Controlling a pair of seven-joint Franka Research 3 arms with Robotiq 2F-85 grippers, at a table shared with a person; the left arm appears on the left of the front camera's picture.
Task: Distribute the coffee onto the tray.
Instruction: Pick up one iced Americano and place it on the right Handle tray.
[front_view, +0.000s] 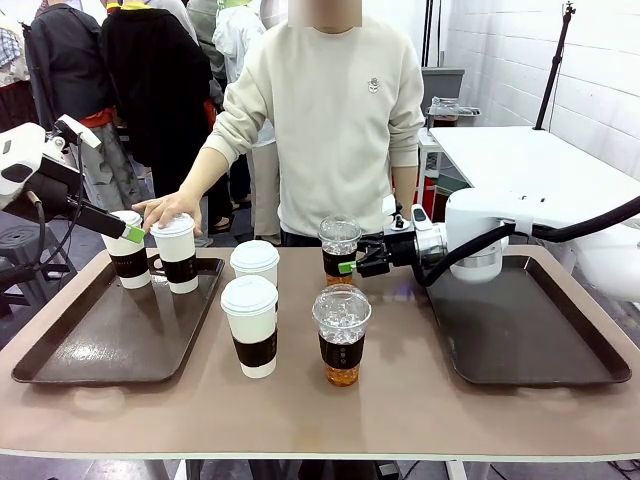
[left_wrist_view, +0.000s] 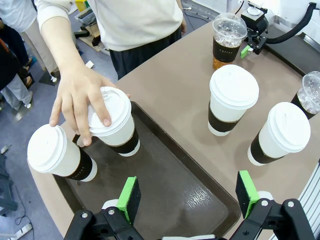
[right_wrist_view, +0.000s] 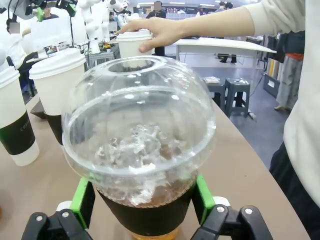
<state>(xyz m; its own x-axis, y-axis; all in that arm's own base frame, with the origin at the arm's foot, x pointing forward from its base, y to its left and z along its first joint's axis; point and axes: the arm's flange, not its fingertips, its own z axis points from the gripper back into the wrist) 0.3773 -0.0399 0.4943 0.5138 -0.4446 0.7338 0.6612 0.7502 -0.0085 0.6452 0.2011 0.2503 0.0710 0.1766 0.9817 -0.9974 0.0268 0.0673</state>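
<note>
On the left tray (front_view: 100, 345), along its 12 o'clock edge, stand the outer white cup (front_view: 128, 262) and the inner white cup (front_view: 179, 256), with the person's hand (front_view: 165, 209) resting on the inner one's lid. Two more white cups (front_view: 251, 326) stand mid-surface (front_view: 420, 410), with a clear iced cup (front_view: 342, 340) at their 3 o'clock. The right gripper (front_view: 352, 266) is open around the sleeve of the second clear cup (right_wrist_view: 142, 145). The left gripper (left_wrist_view: 187, 195) hovers over the left tray with its jaws apart and empty

Two cups (front_view: 178, 255) on left tray (front_view: 100, 350), four on table (front_view: 400, 400).
</note>
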